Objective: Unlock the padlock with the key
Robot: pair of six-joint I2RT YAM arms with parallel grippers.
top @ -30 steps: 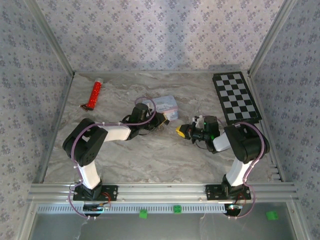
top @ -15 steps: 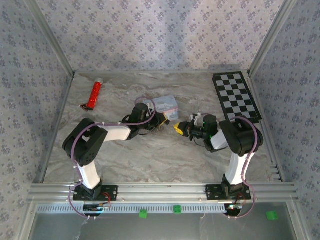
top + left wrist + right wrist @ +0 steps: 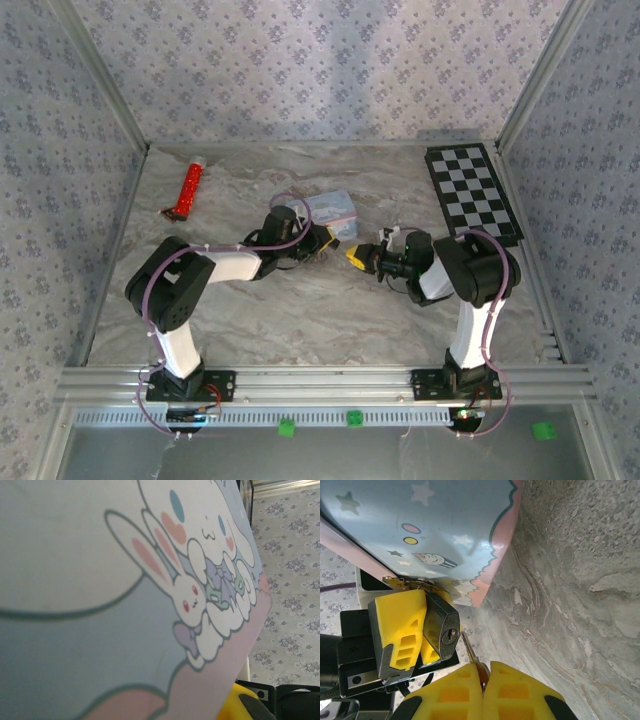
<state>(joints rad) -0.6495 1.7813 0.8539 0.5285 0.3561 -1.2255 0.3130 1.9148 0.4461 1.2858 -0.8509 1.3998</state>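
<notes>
The dark padlock (image 3: 442,625) is clamped between the yellow fingers (image 3: 400,625) of my left gripper (image 3: 322,240), which is shut on it. Its keyhole (image 3: 450,636) faces the right wrist camera. My right gripper (image 3: 484,685) is shut on the head of the small silvery key (image 3: 470,650). The key's blade points up at the padlock, and its tip sits just to the right of the keyhole, outside it. In the top view the right gripper (image 3: 357,257) faces the left one across a small gap at mid-table.
The pastel cartoon-print tin (image 3: 335,210) lies right behind the left gripper, and its lid (image 3: 125,580) is very close to the left wrist camera. A red tube (image 3: 190,188) lies at the far left. A checkerboard (image 3: 472,195) lies at the far right.
My right gripper has moved a little to the left and farther from me, bringing the key closer to the padlock. The left arm has stayed put.
</notes>
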